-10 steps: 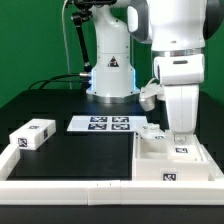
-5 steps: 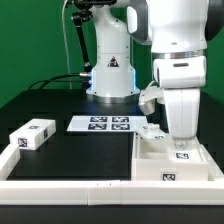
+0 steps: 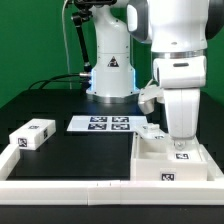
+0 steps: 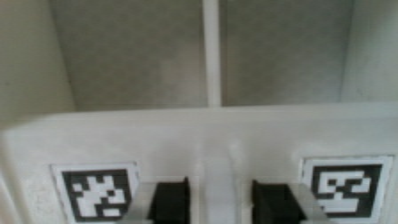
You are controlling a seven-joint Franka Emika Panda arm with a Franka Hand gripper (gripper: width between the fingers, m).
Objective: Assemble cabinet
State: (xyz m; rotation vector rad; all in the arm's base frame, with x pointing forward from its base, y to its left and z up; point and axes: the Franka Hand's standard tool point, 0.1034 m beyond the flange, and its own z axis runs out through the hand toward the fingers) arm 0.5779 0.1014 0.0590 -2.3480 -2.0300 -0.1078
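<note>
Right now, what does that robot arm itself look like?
The arm is glossy white, with rounded shells and dark joints. Its base column carries a triangular warning sticker above a blue glowing ring. Black cables run beside it. The jaws are two dark, narrow bars.

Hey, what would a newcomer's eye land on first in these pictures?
The big white arm dominates the exterior view's right, its gripper down at the boxy cabinet body. A lone tagged white block sits far off at the exterior view's left, with the marker board lying flat between them.
</note>
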